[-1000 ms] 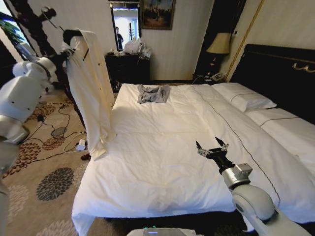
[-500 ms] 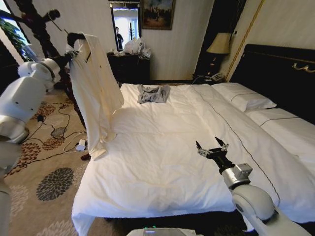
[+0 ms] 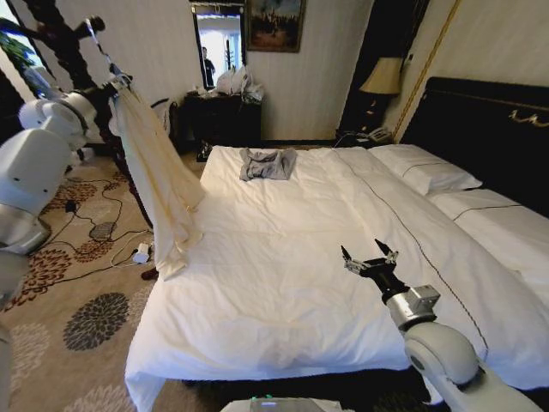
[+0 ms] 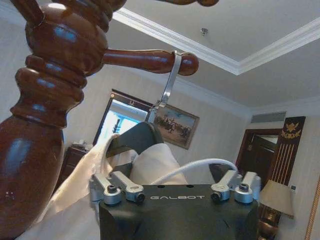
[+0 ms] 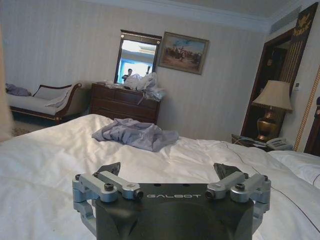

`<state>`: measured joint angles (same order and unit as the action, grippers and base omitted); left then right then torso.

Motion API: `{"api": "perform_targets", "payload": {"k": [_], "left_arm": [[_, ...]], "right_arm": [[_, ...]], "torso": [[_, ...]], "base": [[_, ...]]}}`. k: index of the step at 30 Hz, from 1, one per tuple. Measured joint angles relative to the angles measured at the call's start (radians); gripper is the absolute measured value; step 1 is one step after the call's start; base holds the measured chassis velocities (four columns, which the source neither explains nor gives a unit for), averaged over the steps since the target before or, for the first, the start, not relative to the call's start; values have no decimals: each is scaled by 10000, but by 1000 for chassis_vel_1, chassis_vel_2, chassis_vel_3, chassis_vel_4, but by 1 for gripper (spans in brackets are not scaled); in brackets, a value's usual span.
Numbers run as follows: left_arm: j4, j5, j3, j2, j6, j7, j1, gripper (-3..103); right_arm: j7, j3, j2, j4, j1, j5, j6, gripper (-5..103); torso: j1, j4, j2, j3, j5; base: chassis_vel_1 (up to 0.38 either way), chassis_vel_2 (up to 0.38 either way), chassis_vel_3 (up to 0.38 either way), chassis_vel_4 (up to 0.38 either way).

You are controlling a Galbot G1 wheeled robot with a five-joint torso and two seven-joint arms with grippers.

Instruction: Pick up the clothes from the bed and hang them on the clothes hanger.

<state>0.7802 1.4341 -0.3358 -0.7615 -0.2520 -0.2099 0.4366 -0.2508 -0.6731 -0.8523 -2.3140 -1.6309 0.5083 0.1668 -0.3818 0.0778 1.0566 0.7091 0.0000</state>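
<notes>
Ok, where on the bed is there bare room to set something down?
Bare duvet on the bed spans from the grey garment down to the open right gripper. Crowded: the left edge, where the clothes drape, and the pillows.

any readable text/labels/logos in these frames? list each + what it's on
"GALBOT" on the black body of the left gripper, left wrist view.
"GALBOT" on the black body of the right gripper, right wrist view.
Gold emblem on the dark door panel: a crest, no readable letters.
Framed picture on the wall: a painting, no text.
Nothing else is legible.
</notes>
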Motion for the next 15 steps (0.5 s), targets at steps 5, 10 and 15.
{"api": "perform_targets", "payload": {"k": [5, 10, 15], "left_arm": [[412, -108, 35, 337, -6, 94, -188, 100], [1209, -132, 141, 865, -43, 302, -482, 100], [2077, -183, 427, 1419, -76, 400, -1026, 100]], "right_arm": [[0, 0, 0, 0, 0, 0, 0, 100], [0, 0, 0, 0, 0, 0, 0, 100], [0, 0, 0, 0, 0, 0, 0, 100]], "torso": [[0, 1, 0, 0, -1], [0, -2, 0, 0, -1], [0, -1, -1, 0, -2]], "base": [[0, 0, 0, 0], [0, 0, 0, 0], [0, 0, 0, 0]]}}
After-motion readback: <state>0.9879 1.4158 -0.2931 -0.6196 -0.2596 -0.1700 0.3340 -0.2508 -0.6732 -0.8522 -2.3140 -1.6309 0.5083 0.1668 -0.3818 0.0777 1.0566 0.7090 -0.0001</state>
